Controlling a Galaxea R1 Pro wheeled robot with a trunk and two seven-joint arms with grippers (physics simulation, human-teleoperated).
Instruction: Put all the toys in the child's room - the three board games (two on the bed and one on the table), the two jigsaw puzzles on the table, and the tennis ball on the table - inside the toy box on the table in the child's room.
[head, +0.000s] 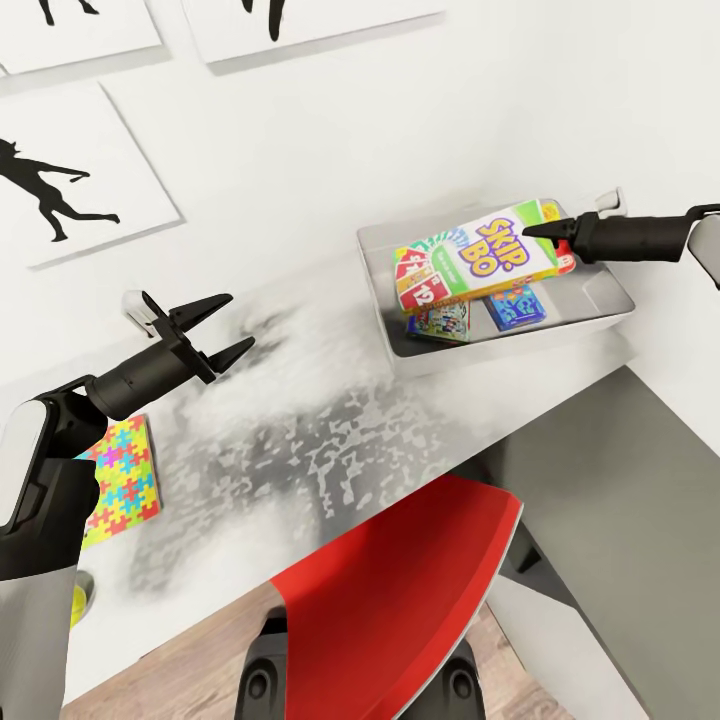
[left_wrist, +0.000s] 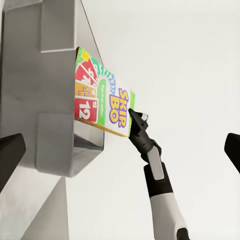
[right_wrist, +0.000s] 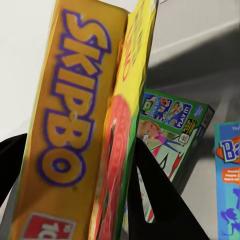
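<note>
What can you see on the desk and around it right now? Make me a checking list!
Surface: pale grey table with dark mottled patches.
Job's things: SKIP-BO box held over the toy box; two more game boxes, a green one and a blue one, lie inside it; jigsaw puzzle on the table near the left arm.
Clutter: nothing seen.
Grippers: right gripper shut on the SKIP-BO box; left gripper open, empty, above the table.
Cables: nothing seen.
Surroundings: red chair at the table; white wall with silhouette pictures.
</note>
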